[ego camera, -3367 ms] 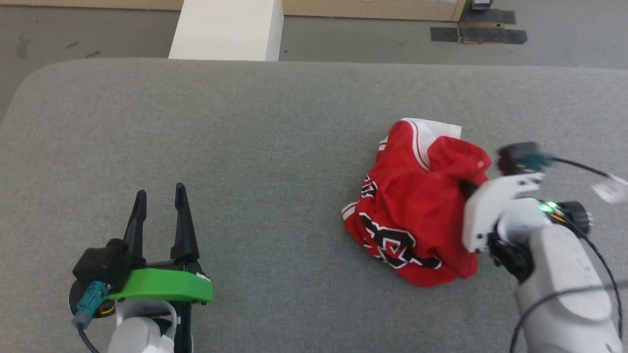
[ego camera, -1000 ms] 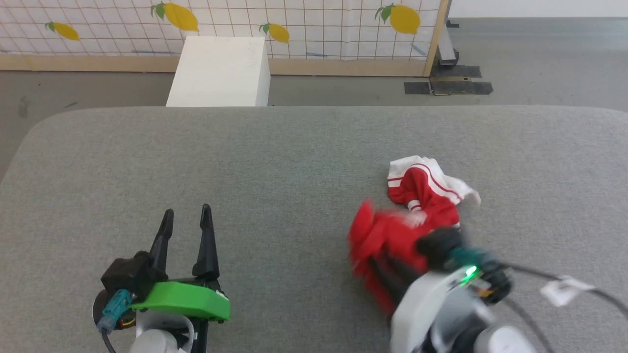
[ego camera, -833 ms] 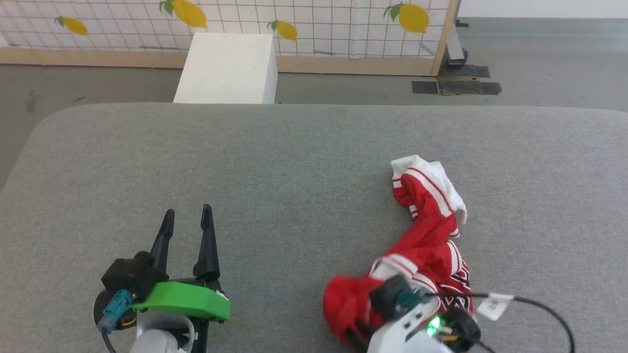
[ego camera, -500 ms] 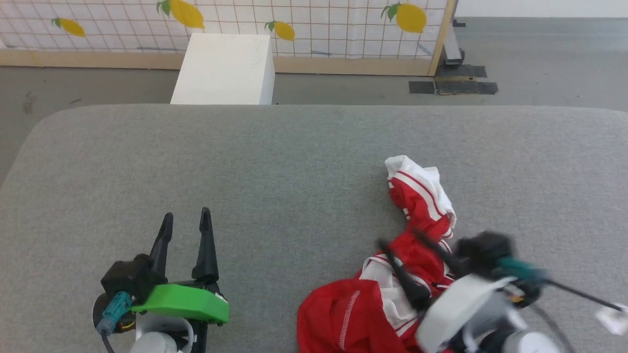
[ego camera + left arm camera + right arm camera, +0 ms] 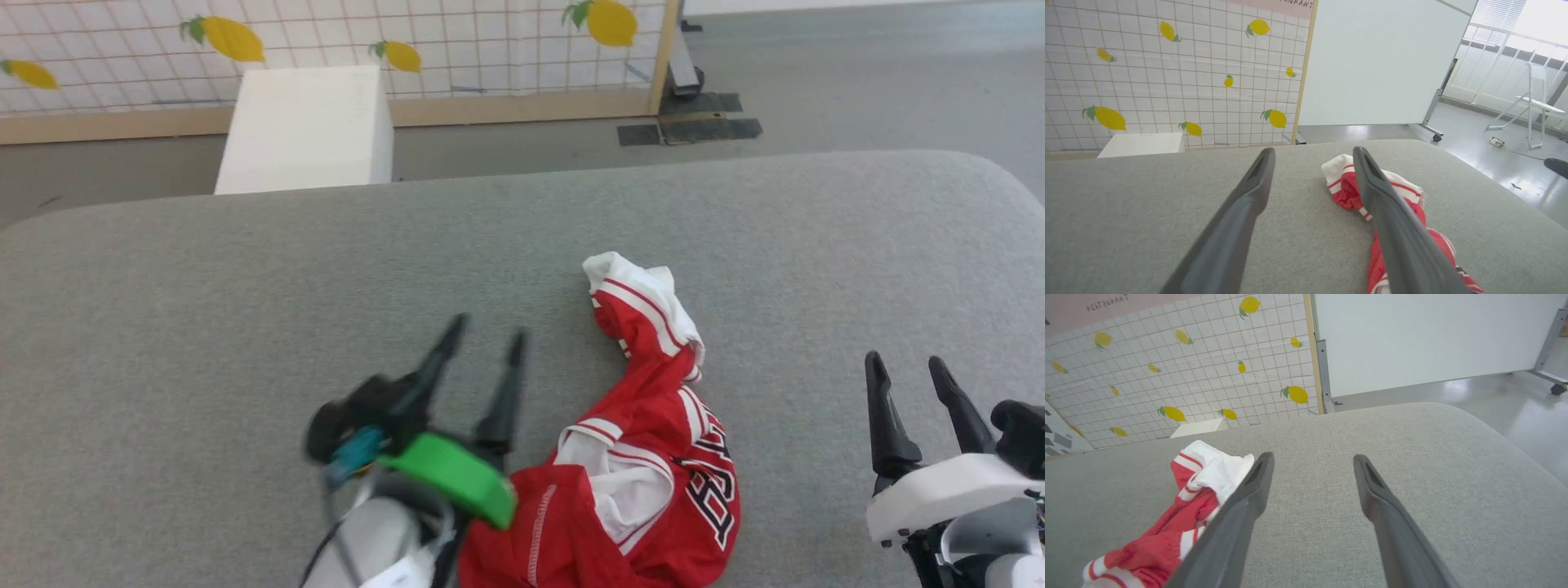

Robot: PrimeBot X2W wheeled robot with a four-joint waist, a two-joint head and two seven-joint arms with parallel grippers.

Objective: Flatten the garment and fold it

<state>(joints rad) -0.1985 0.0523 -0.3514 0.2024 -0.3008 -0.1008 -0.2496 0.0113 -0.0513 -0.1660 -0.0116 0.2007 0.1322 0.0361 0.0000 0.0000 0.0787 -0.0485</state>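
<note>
Grey felt-like padding covers the big round-cornered table [image 5: 245,269]. Behind it stand a white box [image 5: 306,122] and a tiled screen printed with lemons [image 5: 490,33].

The garment [image 5: 653,457] lies on the table towards the robot's side, right of the middle. It is not flat at all but drawn out into a long twisted heap. A white sleeve with red stripes [image 5: 645,286] sits bunched at the far end, and the red body is piled at the near end with part of the black lettering showing.

The left gripper [image 5: 488,327] is just left of the heap. Its two dark fingers are spread apart with nothing between them. It looks blurred from above, and its green-covered wrist overlaps the near red hem. I can't tell whether it touches the cloth.

The right gripper [image 5: 905,359] is well off to the right over bare padding. Its fingers are likewise parted and empty.

The twist is what worries me. If either gripper pinches wherever the cloth is thickest, it will likely catch several layers at once. The shirt would then be dragged as a lump rather than opened out.

Pulling on two points that aren't matching corners could wind the rope shape tighter. The near part of the pile also runs out of the head view's bottom edge. A tug towards the robot might slide it off the table, though I can't see how close that edge is.
</note>
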